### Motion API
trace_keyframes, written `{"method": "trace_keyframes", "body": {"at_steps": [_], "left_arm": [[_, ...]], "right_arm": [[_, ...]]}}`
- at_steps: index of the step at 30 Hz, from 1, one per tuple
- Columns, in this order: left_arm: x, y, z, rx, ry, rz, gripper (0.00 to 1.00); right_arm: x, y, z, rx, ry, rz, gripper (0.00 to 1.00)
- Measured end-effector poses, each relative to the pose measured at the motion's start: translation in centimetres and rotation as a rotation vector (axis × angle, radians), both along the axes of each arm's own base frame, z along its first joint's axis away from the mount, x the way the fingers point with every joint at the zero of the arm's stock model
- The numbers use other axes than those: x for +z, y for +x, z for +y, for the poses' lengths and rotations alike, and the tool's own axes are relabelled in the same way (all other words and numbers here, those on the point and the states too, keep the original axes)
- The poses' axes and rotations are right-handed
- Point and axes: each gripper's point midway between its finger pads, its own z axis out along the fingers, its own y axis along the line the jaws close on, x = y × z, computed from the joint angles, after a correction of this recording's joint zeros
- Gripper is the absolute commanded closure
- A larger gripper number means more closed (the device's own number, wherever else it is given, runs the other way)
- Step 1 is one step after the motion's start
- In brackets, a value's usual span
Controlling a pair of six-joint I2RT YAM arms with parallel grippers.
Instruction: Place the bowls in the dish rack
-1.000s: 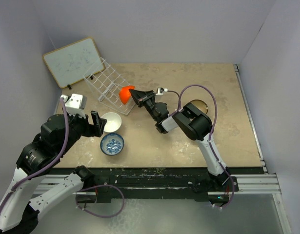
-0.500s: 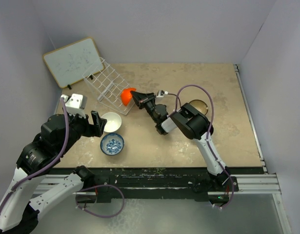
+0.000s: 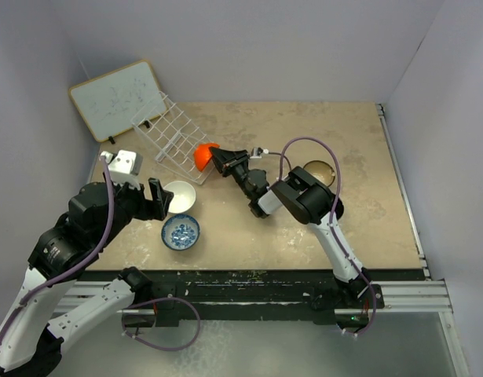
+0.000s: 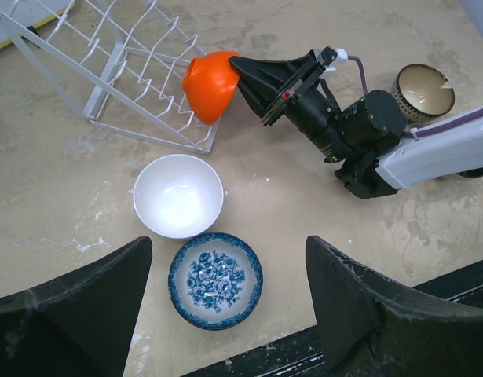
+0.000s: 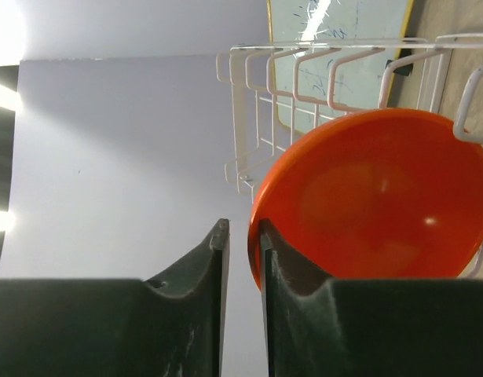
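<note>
Orange bowl (image 4: pixel 212 85) stands on edge at the dish rack's (image 4: pixel 115 59) 4 o'clock corner. Right gripper (image 5: pixel 243 226) beside its rim, jaws slightly parted, holding nothing. Left gripper (image 4: pixel 227 251) spread wide, empty.

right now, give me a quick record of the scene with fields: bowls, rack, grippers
orange bowl: on edge, against the end wires of the dish rack
white bowl: upright, outside the rack
blue-and-white bowl: upright, beside the white bowl
brown bowl: upright, apart on the right side
right gripper: at the orange bowl's rim, jaws slightly apart
left gripper: open, empty, above the white and blue-and-white bowls
</note>
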Motion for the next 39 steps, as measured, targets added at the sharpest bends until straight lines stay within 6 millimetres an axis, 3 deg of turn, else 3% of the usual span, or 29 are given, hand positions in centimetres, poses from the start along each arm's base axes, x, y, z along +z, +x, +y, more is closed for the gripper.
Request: {"method": "trace_keyframes", "body": {"at_steps": [3, 12, 21, 27, 31, 39], "left_arm": [[-0.1, 0.0, -0.1, -0.003, 0.001, 0.004, 0.19], [-0.1, 0.1, -0.3, -0.012, 0.0, 0.008, 0.19], [0.2, 0.3, -0.5, -0.013, -0.009, -0.002, 0.19], [0.2, 0.4, -0.6, -0.01, -0.017, -0.002, 0.19], [0.4, 0.6, -0.9, -0.011, -0.022, -0.006, 0.18], [1.1, 0.9, -1.3, -0.019, -0.049, -0.025, 0.14]], "right_arm": [[0.0, -0.2, 0.2, 0.007, 0.009, 0.006, 0.65], [-1.3, -1.2, 0.3, 0.021, -0.011, 0.038, 0.57], [-2.8, -2.6, -1.0, 0.016, -0.049, 0.084, 0.49], [-4.4, -4.2, -2.9, -0.001, -0.099, 0.14, 0.45], [-3.2, -5.3, -3.8, -0.003, -0.117, 0.126, 0.43], [3.1, -8.0, -5.1, 0.014, -0.159, -0.028, 0.43]]}}
